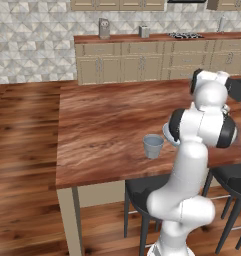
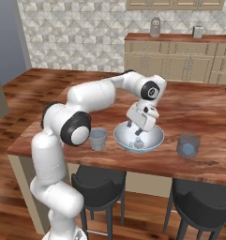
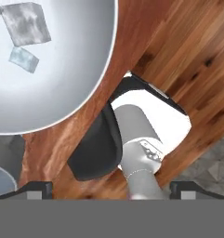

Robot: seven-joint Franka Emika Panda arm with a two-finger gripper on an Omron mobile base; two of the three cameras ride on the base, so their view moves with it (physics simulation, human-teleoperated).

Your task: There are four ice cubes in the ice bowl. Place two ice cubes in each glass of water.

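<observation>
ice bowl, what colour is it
Pale blue-white and glossy; the ice bowl shows best in the right base view.

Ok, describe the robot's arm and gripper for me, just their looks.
The arm is glossy white, built of rounded tubular links with black bands and black round caps at the joints. One cap near the wrist carries a small pale mark. The gripper is a boxy white hand with grey detailing. Its fingertips are small, dark and squared. No loose cables show.

Even bright rendered light, soft shadows, slightly blurry low-resolution frames
</observation>
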